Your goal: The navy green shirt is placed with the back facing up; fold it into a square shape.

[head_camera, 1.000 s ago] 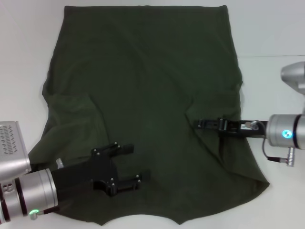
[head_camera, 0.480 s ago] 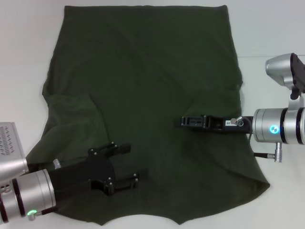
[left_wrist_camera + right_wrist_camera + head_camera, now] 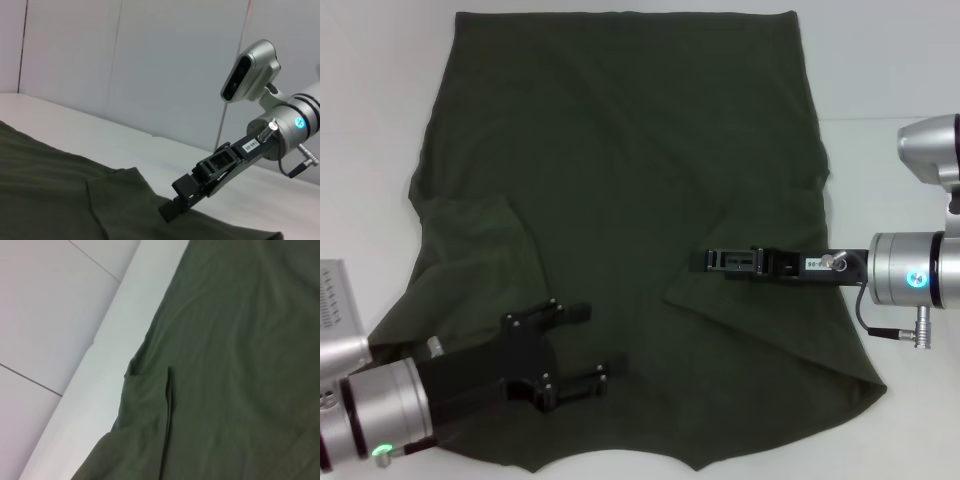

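The navy green shirt (image 3: 620, 150) lies spread on the white table, its hem far from me and its collar edge near me. My right gripper (image 3: 704, 262) reaches in from the right, open above the shirt's right sleeve edge, which is folded inward over the body to a flap corner (image 3: 667, 298). The same gripper shows in the left wrist view (image 3: 170, 212), its tip above the fabric. My left gripper (image 3: 602, 340) is open and empty just above the shirt's near-left part. The left sleeve (image 3: 470, 225) lies folded inward; it also shows in the right wrist view (image 3: 150, 390).
The white table (image 3: 380, 100) shows bare on both sides of the shirt and along its near edge (image 3: 910, 430). A pale wall (image 3: 150, 65) stands behind the table.
My right gripper has moved inward to the left, and the folded flap over the shirt's body has grown. My left arm has barely moved.
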Robot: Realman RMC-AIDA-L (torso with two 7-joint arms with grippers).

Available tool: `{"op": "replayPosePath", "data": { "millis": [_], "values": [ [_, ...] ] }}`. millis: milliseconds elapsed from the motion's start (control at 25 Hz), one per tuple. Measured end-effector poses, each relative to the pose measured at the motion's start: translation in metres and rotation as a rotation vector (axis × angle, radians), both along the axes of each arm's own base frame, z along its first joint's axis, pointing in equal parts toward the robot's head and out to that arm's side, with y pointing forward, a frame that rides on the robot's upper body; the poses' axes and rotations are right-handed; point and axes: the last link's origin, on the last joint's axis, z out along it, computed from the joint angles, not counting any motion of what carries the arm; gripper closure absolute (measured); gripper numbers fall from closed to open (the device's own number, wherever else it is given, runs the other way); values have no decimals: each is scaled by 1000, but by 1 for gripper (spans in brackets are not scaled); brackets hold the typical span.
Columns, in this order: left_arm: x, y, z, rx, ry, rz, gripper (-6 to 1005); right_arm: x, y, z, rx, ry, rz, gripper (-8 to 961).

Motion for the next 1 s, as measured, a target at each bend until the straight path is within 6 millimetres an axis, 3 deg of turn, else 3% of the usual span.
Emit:
{"op": "replayPosePath", "data": {
  "millis": [360,600,1000],
  "values": [
    [-15,-14,19,1,-37,73,168,-5,-12,2,107,57,220,12],
    [-35,-22,39,75,-93,203,169,-16,-33,-7,205,131,456,12],
    [-76,-46,74,203,-26,354,170,-19,-35,-12,217,146,468,11]
  ]
}}
